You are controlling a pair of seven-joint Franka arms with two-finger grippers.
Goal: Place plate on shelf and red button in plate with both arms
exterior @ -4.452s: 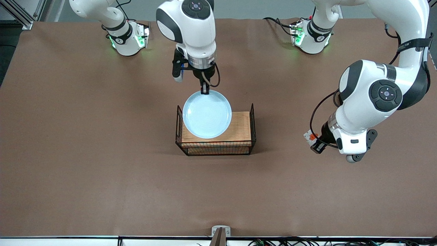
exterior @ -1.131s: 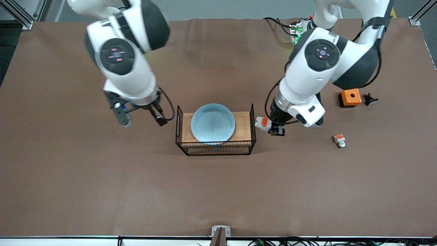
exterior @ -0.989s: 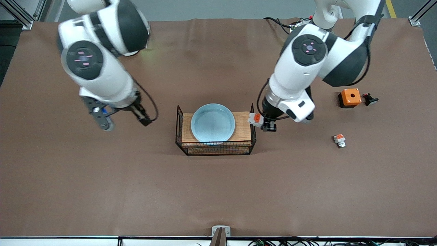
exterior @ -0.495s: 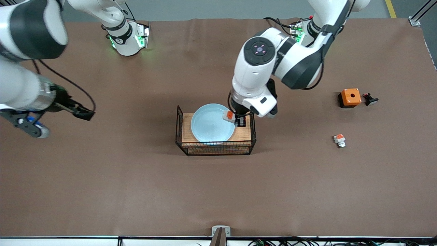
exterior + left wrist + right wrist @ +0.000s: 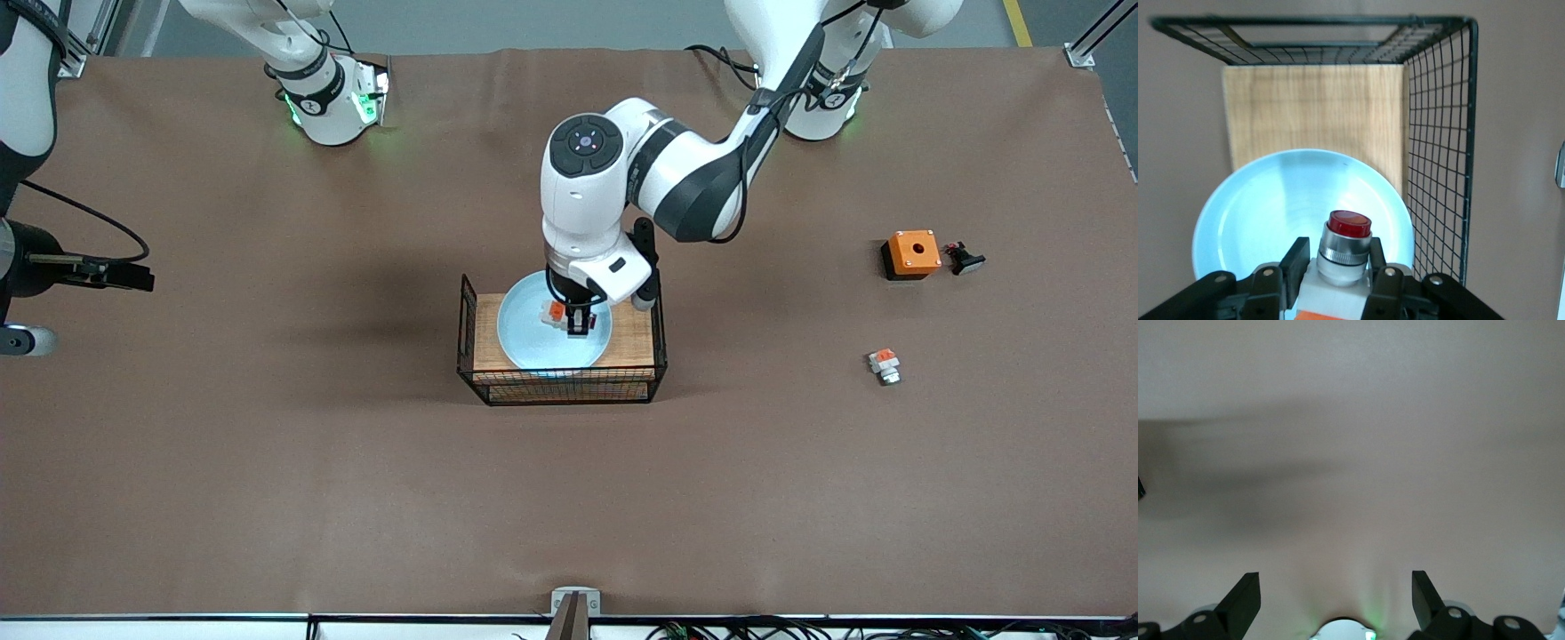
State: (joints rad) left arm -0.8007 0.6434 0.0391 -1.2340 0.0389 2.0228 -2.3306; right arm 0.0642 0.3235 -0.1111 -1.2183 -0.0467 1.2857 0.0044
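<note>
Swung in from the rack's side, the left gripper (image 5: 576,322) now hovers over the plate (image 5: 524,342) on the rack (image 5: 636,342), clamping the red button (image 5: 1348,241), while the right gripper (image 5: 133,277) waits spread apart; releasing high could bounce it out.

Plate (image 5: 533,342) on rack (image 5: 636,336), button (image 5: 557,313) above

White glossy arm shells, black joint bands; round black caps; black pincer fingers (image 5: 1295,263); black cables looped; green base lights.
</note>
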